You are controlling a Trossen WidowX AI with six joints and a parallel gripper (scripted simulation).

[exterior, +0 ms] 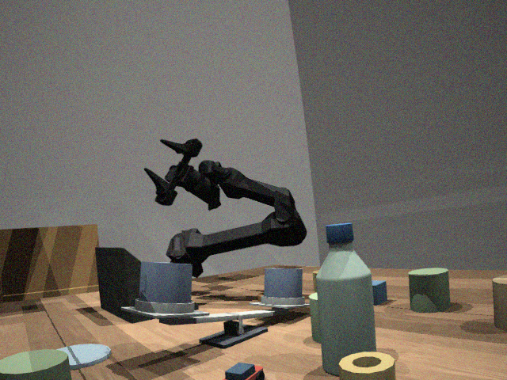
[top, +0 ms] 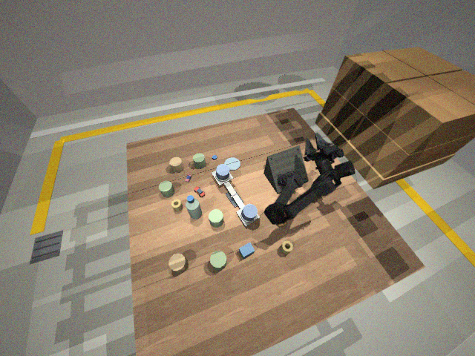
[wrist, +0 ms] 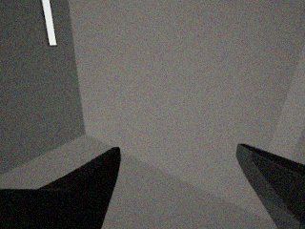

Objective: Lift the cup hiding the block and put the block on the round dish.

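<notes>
Two blue cups stand upright on the ends of a white balance (top: 234, 194) (exterior: 235, 317). One cup (top: 223, 172) (exterior: 165, 282) is beside the dish; the other cup (top: 249, 212) (exterior: 283, 283) is nearer the arm's base. I cannot tell for sure which end is lower. No hidden block shows. The round light-blue dish (top: 234, 164) (exterior: 92, 355) lies bare on the table. My gripper (top: 312, 139) (exterior: 153, 154) (wrist: 177, 151) is open and empty, raised high and away from the cups. The wrist view shows only walls between the fingers.
A dark wedge (top: 286, 165) (exterior: 116, 278) stands right of the balance. A bottle (top: 194, 211) (exterior: 345, 314), a green cylinder (top: 216, 216) and a toy car (top: 199, 191) (exterior: 245, 372) are left of it. A blue box (top: 246, 250) (exterior: 379, 292) and more cylinders stand around. Large wooden crates (top: 414, 92) are beyond.
</notes>
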